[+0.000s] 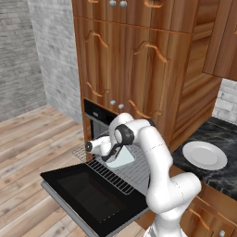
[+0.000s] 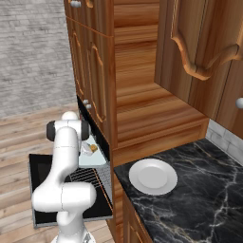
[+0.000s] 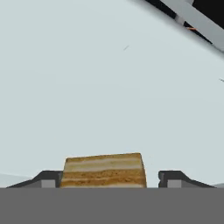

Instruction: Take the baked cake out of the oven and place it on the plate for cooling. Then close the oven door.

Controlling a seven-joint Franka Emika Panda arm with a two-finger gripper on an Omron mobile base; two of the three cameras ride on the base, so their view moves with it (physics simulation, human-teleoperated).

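The baked cake (image 3: pixel 104 170), a small golden layered block, lies on a pale grey tray (image 3: pixel 109 87) on the pulled-out wire rack (image 1: pixel 115 178) of the oven (image 1: pixel 95 113). My gripper (image 3: pixel 109 179) straddles the cake, one dark fingertip (image 3: pixel 49 178) on each side. The left tip is close against it and the right one stands a small gap off, so the gripper is open. From the right base, the cake (image 2: pixel 94 147) shows as an orange speck at my hand. The oven door (image 1: pixel 88 194) hangs fully open and flat. The white plate (image 1: pixel 204 154) (image 2: pixel 153 176) sits bare on the counter.
A black marble counter (image 2: pixel 204 190) runs to the right of the oven, with wooden cabinets (image 1: pixel 139 69) above. The open door juts out over the wood floor (image 1: pixel 32 143). A grey brick wall (image 1: pixel 18 55) stands at the far left.
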